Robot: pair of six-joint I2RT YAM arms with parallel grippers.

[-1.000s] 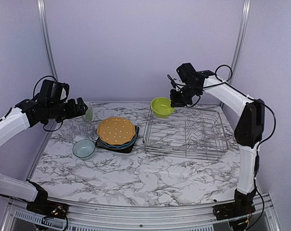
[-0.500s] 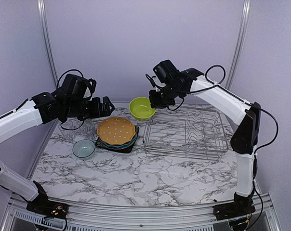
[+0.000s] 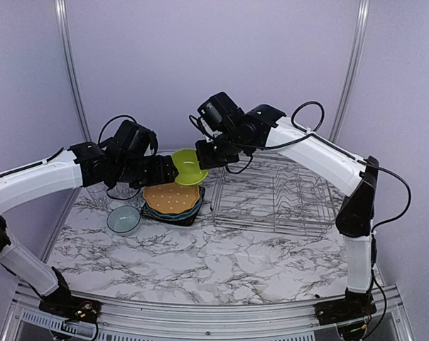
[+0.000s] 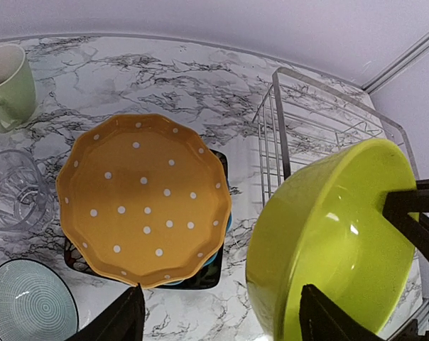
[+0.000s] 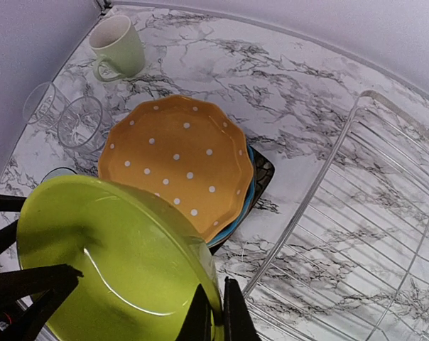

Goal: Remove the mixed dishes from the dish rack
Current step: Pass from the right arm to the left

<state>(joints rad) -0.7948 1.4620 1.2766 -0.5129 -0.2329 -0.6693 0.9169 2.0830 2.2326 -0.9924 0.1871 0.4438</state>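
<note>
Clamped on the lime green bowl point(image 5: 108, 241), the right claw point(image 5: 214, 312) held it beside the spread-apart left claw point(image 4: 221, 302), which probably needed closing for handover.

Both arms stretched inward, left gripper point(image 4: 221, 290) spread wide, right gripper point(image 5: 216, 302) pinched tight.

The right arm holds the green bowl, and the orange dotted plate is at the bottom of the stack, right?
No: the orange dotted plate lies on top of the stack, as the left wrist view shows. The green bowl part is right.
</note>
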